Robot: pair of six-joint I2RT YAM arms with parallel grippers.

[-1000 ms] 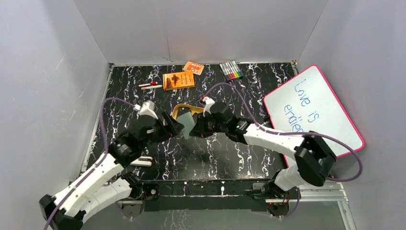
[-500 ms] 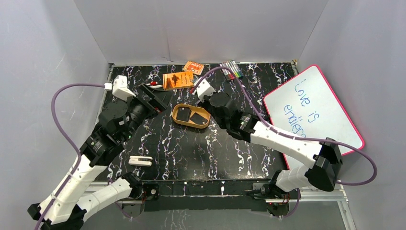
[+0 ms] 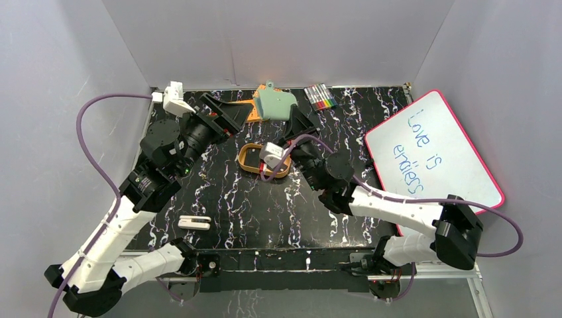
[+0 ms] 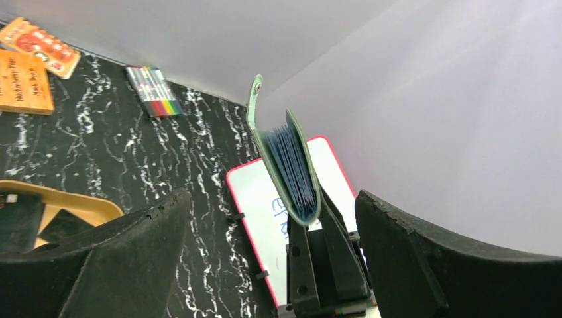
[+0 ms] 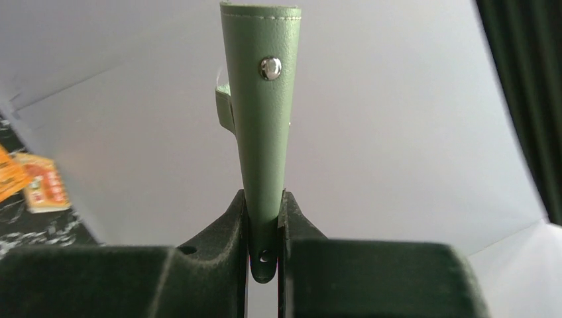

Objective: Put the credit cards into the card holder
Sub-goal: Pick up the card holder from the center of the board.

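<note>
First, on the near part of the black marbled desk, a small white clip-like piece lies flat, just beyond the left arm's base. Mid-desk sits a tan oval tray. The right wrist's camera housing covers part of it in the top view. The credit cards lie inside that tray, two dark rectangles side by side, one bearing a small pale mark; neither claw touches them. Past the tray, the left claw hangs above the desk with its jaws spread wide and nothing between them, facing toward the right arm. Beside it, the right claw is clamped on the bottom edge of the card holder, lifting it clear of the desk and standing it upright. The holder is pale green leather with a metal snap stud on its outer face. Its flap stands up and its bluish accordion pockets fan open toward the left claw. To the right, a pink-rimmed whiteboard with blue handwriting leans off the desk's edge. Farthest back lie an orange booklet, a small orange packet and a row of coloured markers.
</note>
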